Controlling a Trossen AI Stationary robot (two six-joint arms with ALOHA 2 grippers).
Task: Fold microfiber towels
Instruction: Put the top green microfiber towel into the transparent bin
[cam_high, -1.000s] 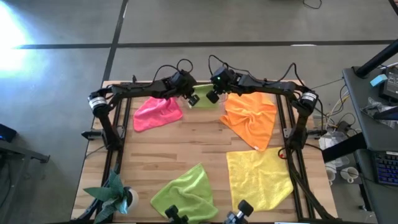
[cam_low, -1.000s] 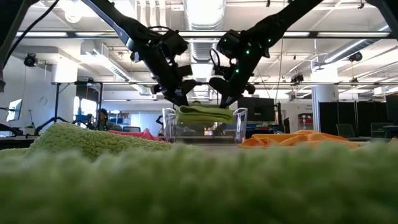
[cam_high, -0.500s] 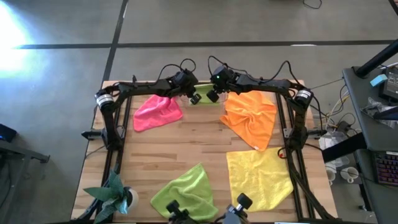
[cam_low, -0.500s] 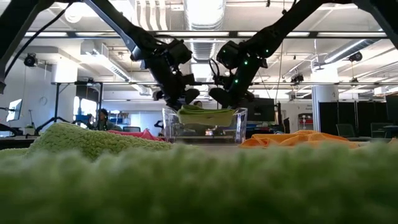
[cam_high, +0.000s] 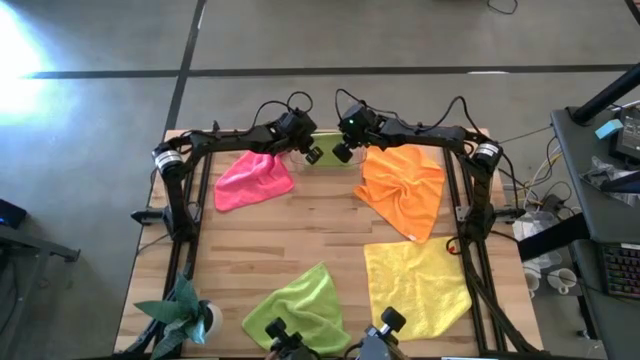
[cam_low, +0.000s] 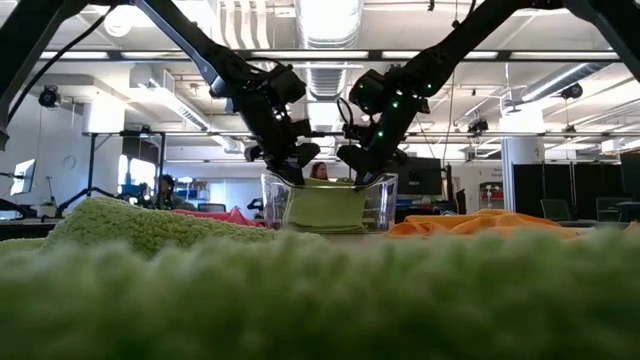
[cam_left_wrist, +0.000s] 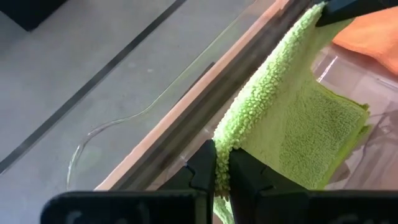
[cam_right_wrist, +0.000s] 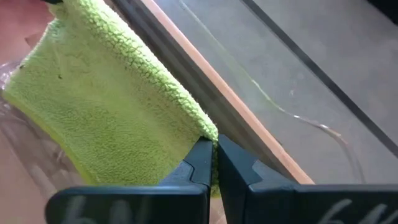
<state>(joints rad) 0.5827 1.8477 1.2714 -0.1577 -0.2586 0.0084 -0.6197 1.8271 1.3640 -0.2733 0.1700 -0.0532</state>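
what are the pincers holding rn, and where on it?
Both hold the folded lime green towel by its upper edge: left pincer and right pincer at opposite corners.

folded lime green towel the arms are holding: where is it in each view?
High view: folded lime green towel at the far table edge, between the left gripper and right gripper.
Low view: centre, hanging into the clear plastic tray, towel.
Left wrist view: right of centre, edge pinched.
Right wrist view: left half, corner pinched.
Shared landmark: the clear plastic tray.
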